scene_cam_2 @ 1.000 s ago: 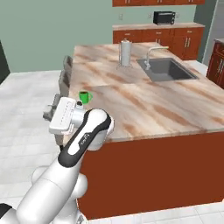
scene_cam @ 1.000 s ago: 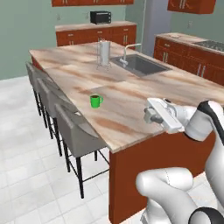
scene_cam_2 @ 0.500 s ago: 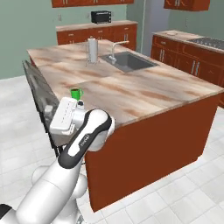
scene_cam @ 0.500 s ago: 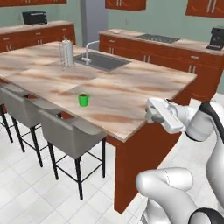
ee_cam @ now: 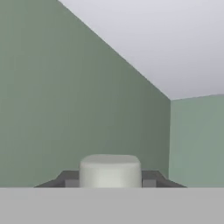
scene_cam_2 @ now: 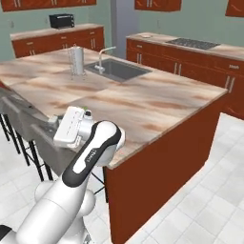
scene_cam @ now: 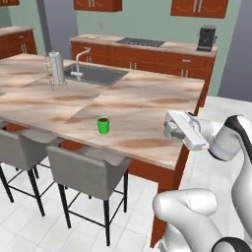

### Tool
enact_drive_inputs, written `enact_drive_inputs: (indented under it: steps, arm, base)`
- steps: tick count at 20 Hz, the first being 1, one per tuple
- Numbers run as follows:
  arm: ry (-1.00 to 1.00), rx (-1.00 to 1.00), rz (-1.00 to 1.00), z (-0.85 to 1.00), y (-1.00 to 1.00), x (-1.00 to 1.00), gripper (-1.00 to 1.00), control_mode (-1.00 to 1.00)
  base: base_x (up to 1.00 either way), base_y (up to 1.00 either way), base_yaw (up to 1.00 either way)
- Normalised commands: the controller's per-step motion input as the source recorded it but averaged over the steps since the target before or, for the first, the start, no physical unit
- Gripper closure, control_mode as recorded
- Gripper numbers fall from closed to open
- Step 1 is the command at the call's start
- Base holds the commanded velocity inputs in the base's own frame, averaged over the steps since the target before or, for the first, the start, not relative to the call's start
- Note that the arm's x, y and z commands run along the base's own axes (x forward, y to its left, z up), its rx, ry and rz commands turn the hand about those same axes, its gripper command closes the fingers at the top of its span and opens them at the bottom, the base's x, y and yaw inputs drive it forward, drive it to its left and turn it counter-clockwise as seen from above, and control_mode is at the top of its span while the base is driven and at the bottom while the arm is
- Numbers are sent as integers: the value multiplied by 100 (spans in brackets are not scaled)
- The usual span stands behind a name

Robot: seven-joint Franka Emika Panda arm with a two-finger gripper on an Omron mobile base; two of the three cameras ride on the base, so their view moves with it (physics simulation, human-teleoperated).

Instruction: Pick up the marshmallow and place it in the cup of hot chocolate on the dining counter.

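One marshmallow (ee_cam: pixel 110 170) sits pinched between the jaws of your gripper (ee_cam: pixel 110 180), hand tipped up toward the wall, likely a carry pose. Cup of hot chocolate (scene_cam: pixel 103 125) stands on the dining counter (scene_cam: pixel 142 106), well ahead of the jaws.

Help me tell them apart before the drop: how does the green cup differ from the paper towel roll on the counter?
The green cup is short, bright green and sits flat on the dining counter; the paper towel roll is taller, white and stands on a wire holder. The cup is near the counter's stool-side edge, the paper towel roll beside the sink. Both are upright cylinders on the same marbled top.
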Motion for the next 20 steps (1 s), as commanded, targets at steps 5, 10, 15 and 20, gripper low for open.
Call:
enact_drive_inputs:
  steps: [5, 10, 15, 20]
  arm:
    - [0, 0, 0, 0, 0, 0, 100, 100]
    - [0, 0, 0, 0, 0, 0, 100, 100]
    - [0, 0, 0, 0, 0, 0, 100, 100]
    - [0, 0, 0, 0, 0, 0, 100, 100]
  base:
    - [12, 100, -46]
    - [0, 100, -48]
    - [1, 100, -49]
    - [0, 100, -45]
